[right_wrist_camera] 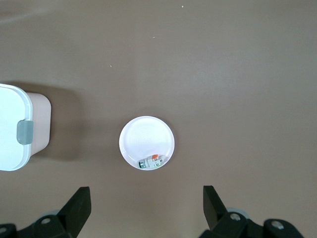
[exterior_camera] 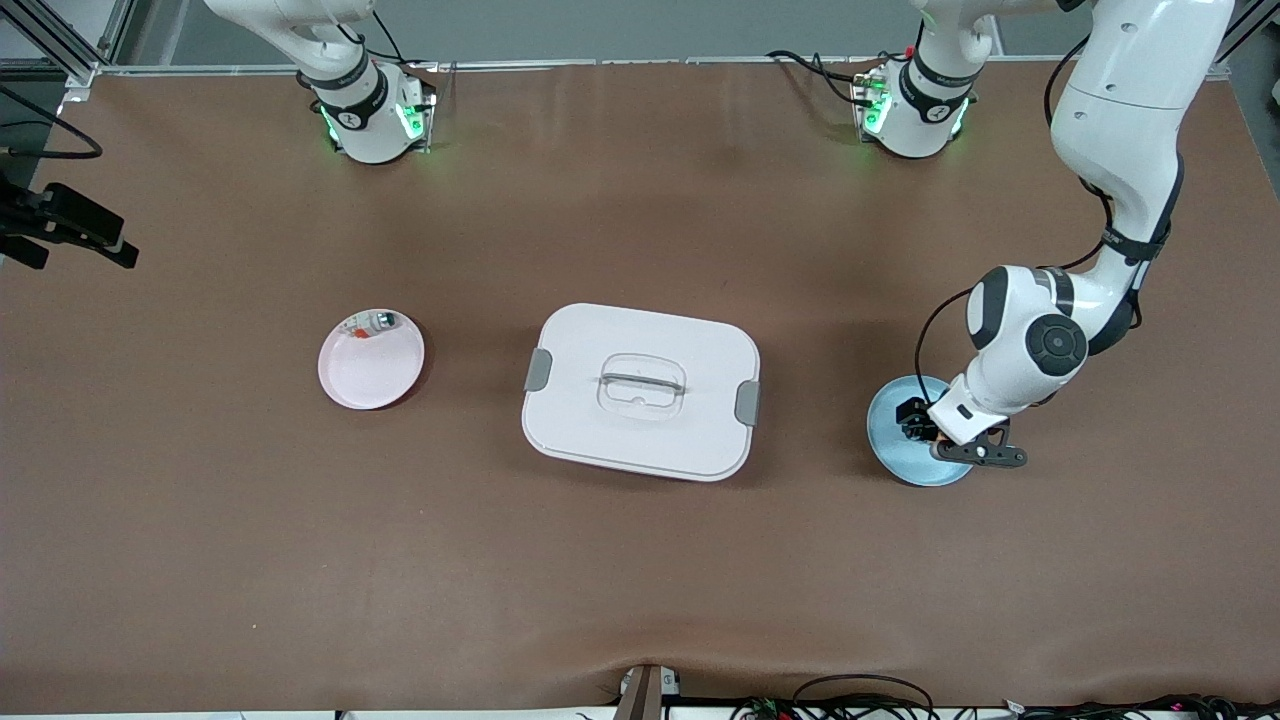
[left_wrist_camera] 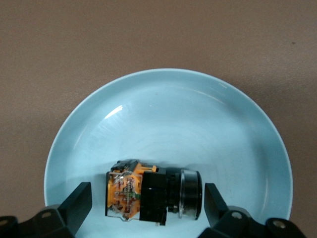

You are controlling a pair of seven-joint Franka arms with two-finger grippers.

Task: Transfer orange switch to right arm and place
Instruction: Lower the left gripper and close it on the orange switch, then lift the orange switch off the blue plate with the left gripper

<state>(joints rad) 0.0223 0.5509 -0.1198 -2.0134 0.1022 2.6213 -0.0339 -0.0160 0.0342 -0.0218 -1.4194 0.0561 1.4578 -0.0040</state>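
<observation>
The left hand, fingers apart astride the small black-and-orange switch lying in the pale blue round plate, should descend squarely before closing, while the right hand, also apart, waits high over the white plate

A broad brown table fills nearly the whole frame. Grey floor shows along the top edge, aluminium framing at upper left, cables along the bottom.

Orange-striped black switch, pale-blue plate
</observation>
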